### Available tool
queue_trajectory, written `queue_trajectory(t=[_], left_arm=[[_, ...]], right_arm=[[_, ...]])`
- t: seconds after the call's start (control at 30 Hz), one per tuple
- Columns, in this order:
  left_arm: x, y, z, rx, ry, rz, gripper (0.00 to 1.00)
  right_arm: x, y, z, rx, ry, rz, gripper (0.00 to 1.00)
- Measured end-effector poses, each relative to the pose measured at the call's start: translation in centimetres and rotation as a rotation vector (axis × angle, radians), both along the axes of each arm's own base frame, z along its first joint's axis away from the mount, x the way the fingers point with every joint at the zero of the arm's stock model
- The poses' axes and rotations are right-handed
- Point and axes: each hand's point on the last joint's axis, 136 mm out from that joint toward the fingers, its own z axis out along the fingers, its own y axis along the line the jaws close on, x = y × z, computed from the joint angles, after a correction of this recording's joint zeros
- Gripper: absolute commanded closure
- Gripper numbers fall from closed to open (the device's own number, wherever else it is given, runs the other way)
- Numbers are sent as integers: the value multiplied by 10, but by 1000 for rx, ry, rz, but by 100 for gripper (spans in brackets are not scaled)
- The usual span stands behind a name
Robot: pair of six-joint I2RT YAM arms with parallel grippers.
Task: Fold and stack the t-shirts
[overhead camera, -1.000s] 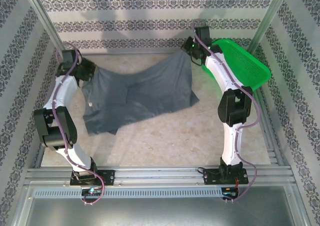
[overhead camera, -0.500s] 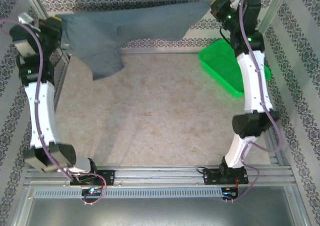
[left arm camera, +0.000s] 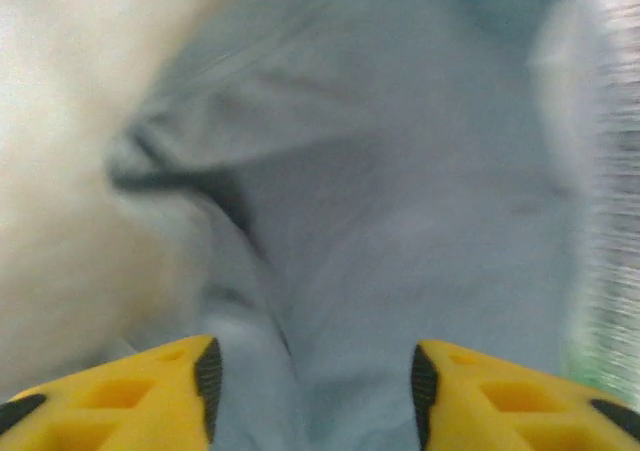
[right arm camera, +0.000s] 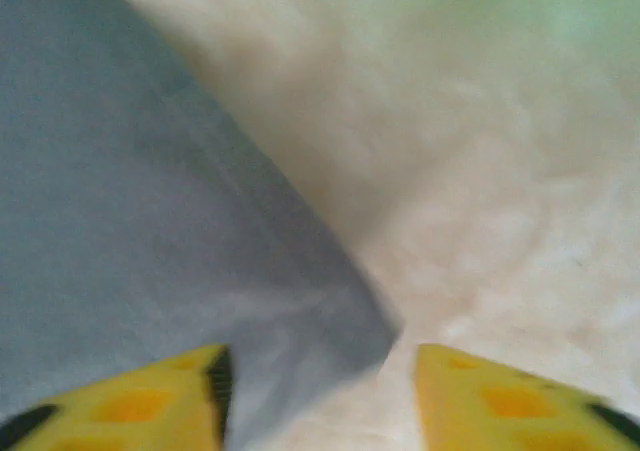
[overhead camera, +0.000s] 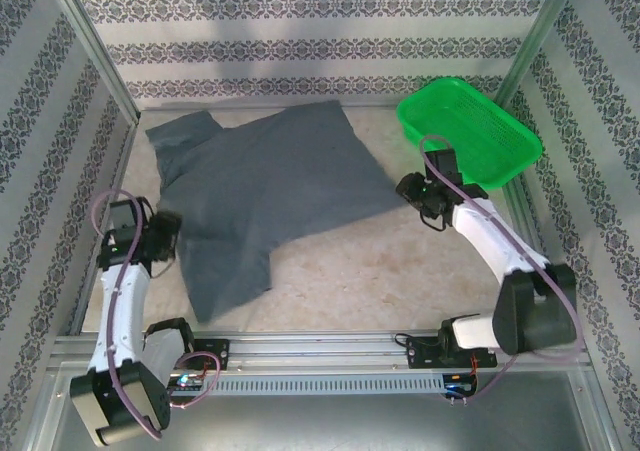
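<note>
Grey t-shirt (overhead camera: 265, 191), earlier held aloft, now lies spread; both jaws gape empty

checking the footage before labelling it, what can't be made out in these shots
Left wrist view: motion blur smears the t-shirt; whether fabric touches the jaws is unclear.
Right wrist view: the green basket is a blurred smear cut by the top edge.
Top view: the left arm hides part of the shirt's left edge; both jaws too small to judge.
</note>
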Motion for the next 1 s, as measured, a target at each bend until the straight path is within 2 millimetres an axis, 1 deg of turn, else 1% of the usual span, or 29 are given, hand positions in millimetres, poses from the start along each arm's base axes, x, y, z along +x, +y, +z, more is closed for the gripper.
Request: queue_trajectory(t=[0.03,0.07,0.1,0.2,0.27,0.33,0.37,0.43,0.5,0.57,0.63,0.7,0.77,0.8,0.87,0.93,1.0], left_arm=[[-12,-4,-14,-15,58,-6,43],[-19,-7,-19,-20,86,-12,43],[-21,-9,-19,-19,91,-21,43],[-24,-16,-14,-8,88,-47,46],[-27,-21,-15,-11,100,-68,50],[-27,-25,-17,-16,108,-78,53],[-27,-27,-18,-20,114,-81,54],[-23,-28,-23,-27,130,-78,54],[-17,-27,-30,-33,150,-72,54],[-7,-24,-40,-42,185,-62,54],[5,-20,-50,-44,217,-58,53],[18,-17,-58,-41,240,-56,52],[33,-13,-68,-41,255,-52,50],[39,-11,-72,-40,260,-51,50],[52,-10,-85,-51,285,-55,48],[65,-11,-98,-77,311,-72,47],[85,-13,-96,-100,293,-98,46]], right_arm=[[-3,0,-13,-12,45,9,36],[-5,-1,-21,-21,79,14,36],[-6,-1,-24,-26,99,17,36],[-6,0,-21,-35,103,33,39],[-1,4,-16,-42,84,48,46],[4,14,-12,-52,76,84,50],[9,23,-12,-58,72,114,53],[23,44,-14,-64,70,175,56],[39,69,-22,-65,75,240,57],[57,94,-35,-60,90,297,57],[73,113,-52,-54,112,331,57],[85,123,-72,-56,144,346,57],[92,125,-91,-65,196,343,57],[94,123,-98,-73,225,335,57],[102,119,-93,-88,243,313,57],[105,107,-89,-124,263,282,57],[97,91,-93,-159,311,254,58]])
